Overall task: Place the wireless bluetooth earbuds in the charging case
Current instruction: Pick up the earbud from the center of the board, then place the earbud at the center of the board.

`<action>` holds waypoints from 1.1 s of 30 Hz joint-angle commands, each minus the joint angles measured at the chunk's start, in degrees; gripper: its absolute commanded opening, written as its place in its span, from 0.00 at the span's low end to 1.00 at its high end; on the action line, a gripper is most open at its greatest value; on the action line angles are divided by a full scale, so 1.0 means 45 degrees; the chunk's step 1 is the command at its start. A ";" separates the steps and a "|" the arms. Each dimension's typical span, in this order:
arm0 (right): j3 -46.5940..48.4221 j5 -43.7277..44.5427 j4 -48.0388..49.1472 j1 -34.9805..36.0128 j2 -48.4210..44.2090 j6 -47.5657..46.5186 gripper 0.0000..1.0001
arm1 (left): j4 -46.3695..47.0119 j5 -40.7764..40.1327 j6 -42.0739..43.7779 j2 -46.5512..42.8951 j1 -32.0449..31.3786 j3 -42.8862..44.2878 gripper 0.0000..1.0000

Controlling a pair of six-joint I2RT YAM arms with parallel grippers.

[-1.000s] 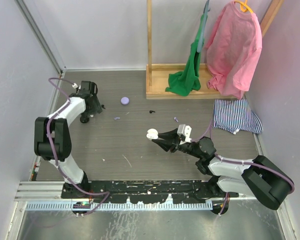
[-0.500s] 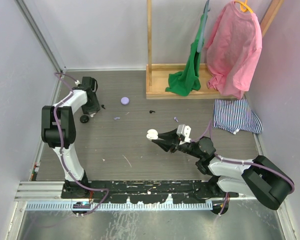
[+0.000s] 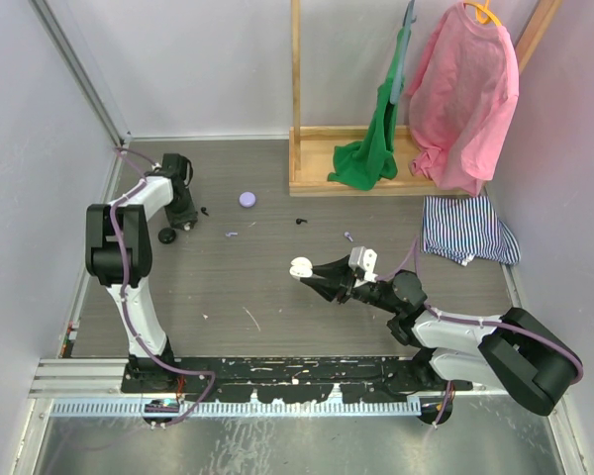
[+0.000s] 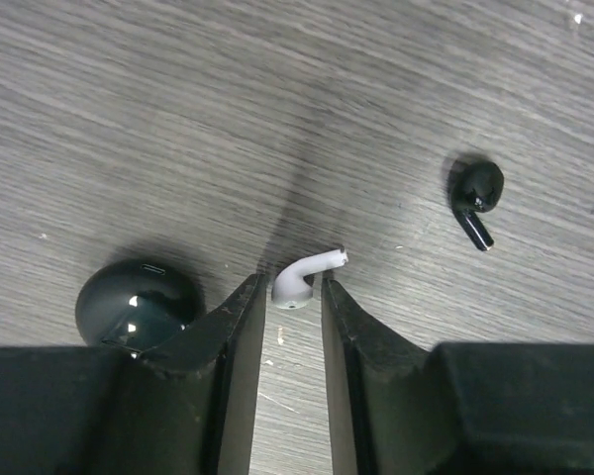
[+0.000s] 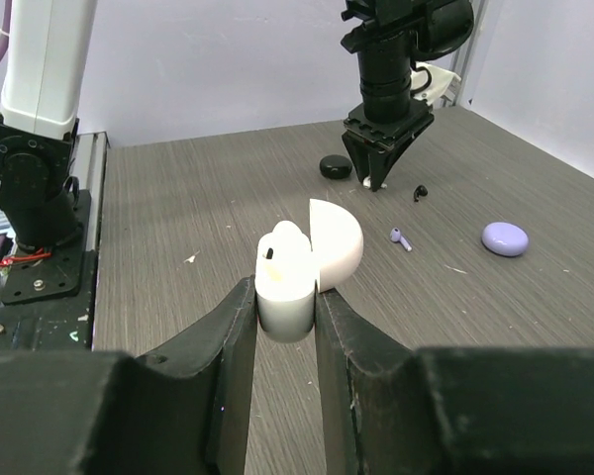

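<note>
left pincer (image 4: 290, 289): its jaws stand narrowly apart, one on either side of the white earbud (image 4: 297, 281) lying on the table (image 4: 178, 89); you cannot tell whether they already pinch it. just beside the left jaw sits the black case (image 4: 137, 303), and the black earbud (image 4: 475, 198) lies apart on the other side.

right pincer (image 5: 284, 293): clamped on the white charging case (image 5: 285, 302), held above the table with its lid (image 5: 339, 242) swung open; one white piece appears to be seated inside.

handling, as a judgement: expect the earbud to be very light, rigid, smooth and rounded, so it may squirt sideways or roll under a squeeze. take it across the bulb, not the thin stem, and press gently.

views: only the left wrist camera resolves the white earbud between the jaws. the right wrist camera alone shows the open case interior, plus the lilac earbud (image 5: 401, 237) and the lilac case (image 5: 505, 238) farther back. the top camera adds that the two pincers are well apart, left at the far left of the table, right near the middle.
</note>
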 commanded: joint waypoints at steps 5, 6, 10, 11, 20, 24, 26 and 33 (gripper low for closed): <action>0.0327 -0.0203 0.0595 0.0081 -0.0186 -0.0109 0.04 | -0.0433 0.1174 0.0521 0.0157 0.0054 0.0324 0.22; 0.0316 -0.0221 0.0580 0.0082 -0.0198 -0.0107 0.04 | -0.0495 0.1264 0.0553 0.0165 0.0041 0.0357 0.22; 0.0369 -0.0271 0.0556 0.0127 -0.0103 -0.0054 0.04 | -0.0696 0.1584 0.0682 0.0166 -0.0026 0.0411 0.17; 0.0400 -0.0283 0.0556 0.0125 -0.0070 -0.0048 0.04 | -0.0772 0.1577 0.0753 0.0157 -0.0076 0.0410 0.16; 0.0371 -0.0267 0.0500 0.0143 -0.0096 -0.0206 0.03 | -0.1342 0.1776 0.1476 -0.0988 -0.1160 -0.0234 0.11; 0.0333 -0.0070 0.0502 0.0147 -0.0091 -0.0276 0.03 | -0.1565 0.1805 0.1888 -0.1936 -0.1987 -0.0868 0.11; 0.0251 0.0133 0.0502 0.0169 -0.0092 -0.0403 0.03 | -0.1709 0.1685 0.2229 -0.2355 -0.2574 -0.1250 0.11; 0.0086 0.0774 0.0551 0.0164 -0.0056 -0.0744 0.01 | -0.1743 0.1335 0.3230 -0.3520 -0.4718 -0.2329 0.11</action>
